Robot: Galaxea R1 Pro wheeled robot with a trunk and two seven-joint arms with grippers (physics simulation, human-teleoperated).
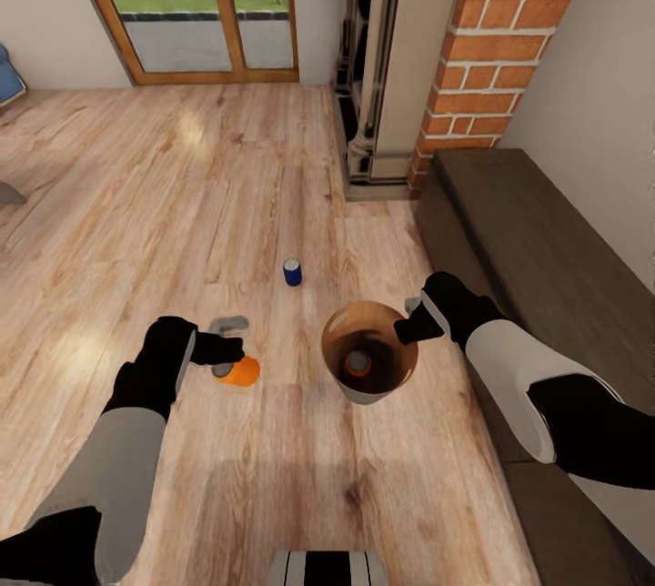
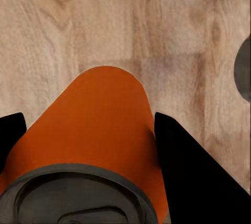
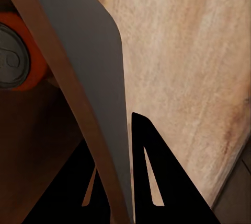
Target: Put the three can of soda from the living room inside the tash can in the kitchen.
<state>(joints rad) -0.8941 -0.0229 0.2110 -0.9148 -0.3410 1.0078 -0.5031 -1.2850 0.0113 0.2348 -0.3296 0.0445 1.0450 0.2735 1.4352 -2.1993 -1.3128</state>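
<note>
- Left tool [image 1: 227, 351] gripped 1 orange soda can [image 1: 239, 372] across its smooth, light, rigid body, lower left of center.
- Right tool [image 1: 411, 328] pinched the trash can's [image 1: 338, 377] thin rim; 1 orange can [image 1: 357, 364] inside.
- Blue can [image 1: 292, 272] stood mid-floor.

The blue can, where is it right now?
In the head view the blue can stands upright on the wood floor, ahead of both grippers, left of the fireplace.

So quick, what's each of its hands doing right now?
Left gripper: shut on an orange soda can.
Right gripper: shut on the trash can rim, one orange can inside.
</note>
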